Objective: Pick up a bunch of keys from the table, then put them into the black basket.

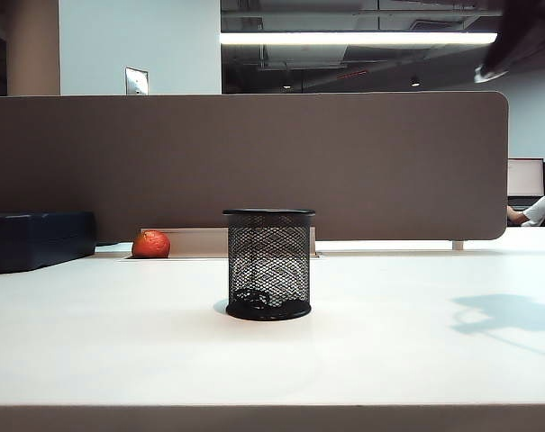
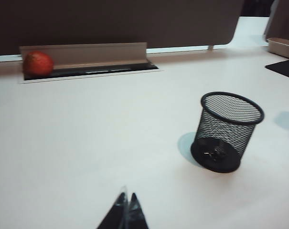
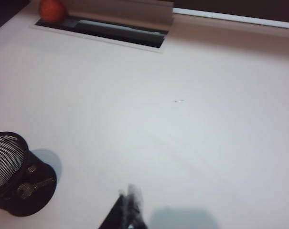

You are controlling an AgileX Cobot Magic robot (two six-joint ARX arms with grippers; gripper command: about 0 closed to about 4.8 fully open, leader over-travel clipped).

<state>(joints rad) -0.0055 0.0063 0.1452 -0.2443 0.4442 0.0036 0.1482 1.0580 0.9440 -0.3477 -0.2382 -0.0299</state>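
**Keys lie in the basket, both grippers pressed together and empty**

Starting at the far left edge of the table (image 1: 92, 333), you have a dark blue flat box (image 1: 33, 238). Just to its right, near the back edge, an orange-red fruit (image 1: 151, 244) sits in the open cable slot (image 2: 87, 71).

Around the middle of the table, the black basket (image 1: 269, 263) stands upright: a wire-mesh cylinder with a solid rim and a round solid base. Look through the mesh and you see the bunch of keys (image 3: 32, 183) lying flat on the basket's floor, a small ring with a few dull metal keys.

Your left gripper (image 2: 126, 204) hangs over the front of the table, left of the basket, fingertips pressed together, holding nothing. Your right gripper (image 3: 131, 202) hangs over bare table to the right of the basket, blurred, its tips also together and empty.
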